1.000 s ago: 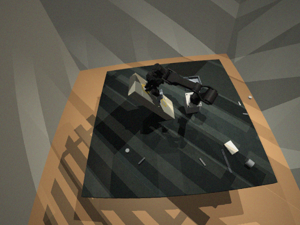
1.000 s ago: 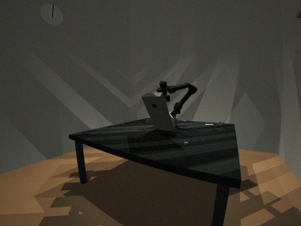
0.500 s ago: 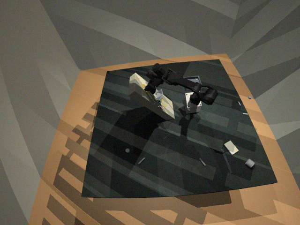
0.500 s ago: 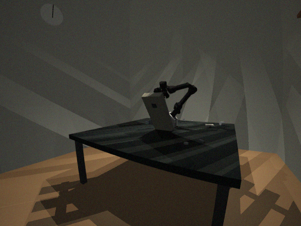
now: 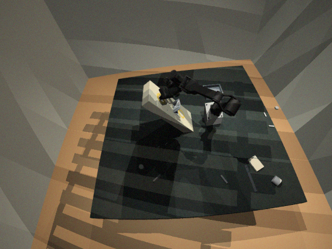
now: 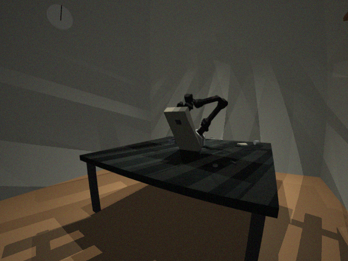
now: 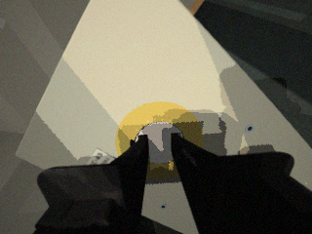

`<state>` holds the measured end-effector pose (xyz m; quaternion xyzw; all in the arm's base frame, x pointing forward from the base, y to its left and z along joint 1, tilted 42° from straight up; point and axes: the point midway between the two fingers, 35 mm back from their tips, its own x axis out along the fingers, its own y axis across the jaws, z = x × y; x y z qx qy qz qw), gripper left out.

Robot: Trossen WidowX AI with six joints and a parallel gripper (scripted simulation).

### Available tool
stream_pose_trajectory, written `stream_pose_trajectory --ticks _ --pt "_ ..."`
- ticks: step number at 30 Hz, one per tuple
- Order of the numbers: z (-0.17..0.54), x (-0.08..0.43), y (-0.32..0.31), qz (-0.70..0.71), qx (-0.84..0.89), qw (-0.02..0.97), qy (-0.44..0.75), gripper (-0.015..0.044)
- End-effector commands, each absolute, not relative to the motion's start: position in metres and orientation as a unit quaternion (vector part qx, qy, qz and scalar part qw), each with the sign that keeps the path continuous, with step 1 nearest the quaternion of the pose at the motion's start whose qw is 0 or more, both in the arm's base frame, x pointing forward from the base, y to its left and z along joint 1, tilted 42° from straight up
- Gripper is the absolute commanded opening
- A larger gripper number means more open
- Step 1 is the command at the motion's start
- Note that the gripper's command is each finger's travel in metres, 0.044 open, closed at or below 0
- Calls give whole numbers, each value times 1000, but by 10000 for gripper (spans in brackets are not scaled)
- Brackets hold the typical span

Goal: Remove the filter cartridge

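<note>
The pale service panel (image 5: 150, 99) (image 6: 182, 131) (image 7: 146, 58) stands tilted on the table. The round grey cartridge (image 7: 155, 131) sits inside a yellow ring (image 7: 146, 112) on the panel's face. A dark slot edge shows at its left, beside a fingertip. My gripper (image 7: 159, 137) is shut on the cartridge, one fingertip at each side of its face. How deep the fingertips sit, and whether the cartridge stands proud of the panel, cannot be told. In the exterior view the panel hides the fingertips. The tray (image 5: 211, 85) lies behind the arm, partly covered by it.
A grey faceted part (image 5: 176, 106) and another yellow marking (image 5: 181, 113) are on the panel's lower face. A label (image 7: 100, 157) shows beside my left finger. A cream block (image 5: 256, 163), a cylinder (image 5: 276, 180) and a long bar (image 5: 251, 178) lie on the table.
</note>
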<state>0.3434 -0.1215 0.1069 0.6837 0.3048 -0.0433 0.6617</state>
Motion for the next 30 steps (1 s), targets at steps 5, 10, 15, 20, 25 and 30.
stream_pose_trajectory --ticks 5,10,15,20,25,30 --pt "107 346 -120 -81 760 572 299 0" --pt "108 344 -121 -74 745 590 301 0" --pt "117 325 -132 -75 739 596 305 0" --pt "129 304 -142 -73 734 602 306 0" --pt "140 286 -147 -69 732 606 304 0" --pt "141 285 -147 -69 732 606 304 0"
